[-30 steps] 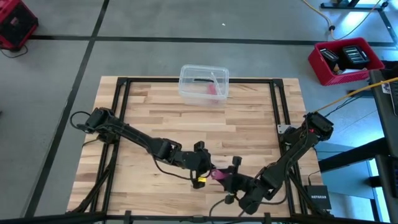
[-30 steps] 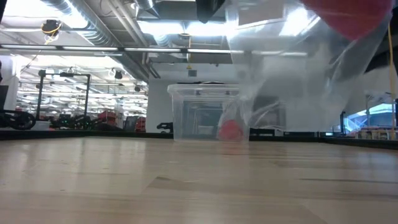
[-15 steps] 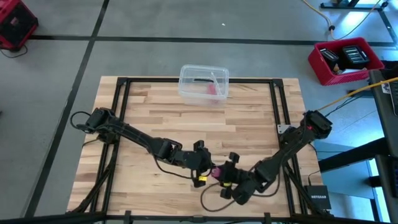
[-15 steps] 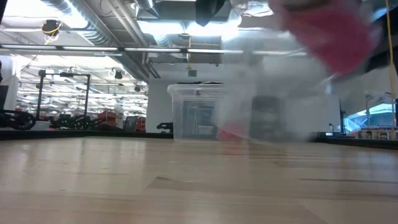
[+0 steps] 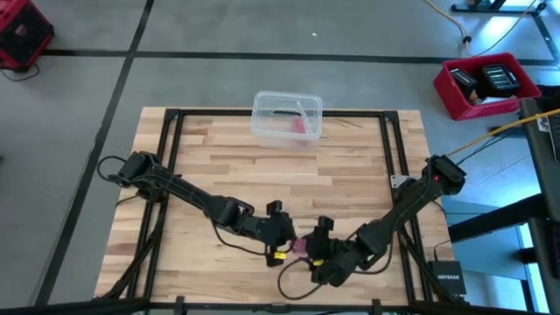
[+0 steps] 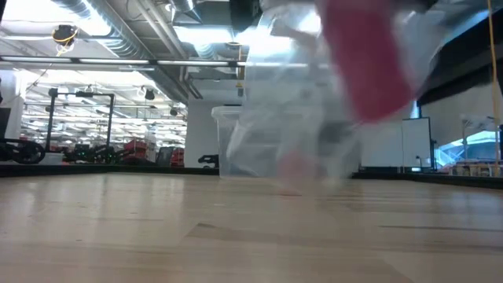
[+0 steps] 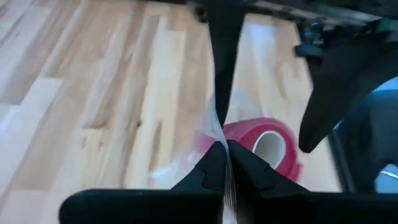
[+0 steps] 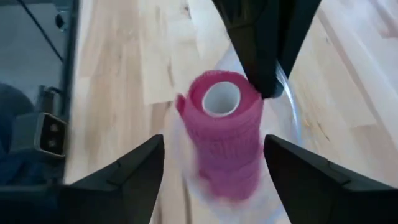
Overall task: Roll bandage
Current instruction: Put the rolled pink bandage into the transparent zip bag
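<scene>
Your left gripper [image 5: 285, 246], low in the centre of the high view, has its two dark fingers [image 7: 214, 165] pressed together on the edge of a thin clear plastic wrapper [image 7: 186, 155]; in its own wrist view the film is pinched right between the tips. Your right gripper [image 5: 317, 248] sits just beside it in the lower centre of the high view, facing the left one, with its fingers [image 8: 124, 171] spread wide apart and nothing between them touching. You can see the pink fabric bandage roll [image 8: 221, 127], a short cylinder with a hollow core, standing between those open fingers in the right wrist view, inside the clear wrapper and clear of both pads. In the high view the same pink roll [image 5: 299, 246] shows as a small spot between the two grippers, close to the lower edge of the light wooden slatted table [image 5: 350, 175].

In the low view the roll [image 6: 369, 59] hangs at the upper right, above the tabletop, with the wrapper [image 6: 291, 102] draped blurrily around and below it.

Farther back, at the upper centre of the high view, you have a clear plastic rectangular box [image 5: 287, 118] on the table's far edge, with something pink inside. Beyond the table, at the upper right, a red plastic bin [image 5: 486, 85] sits on the grey floor.
</scene>
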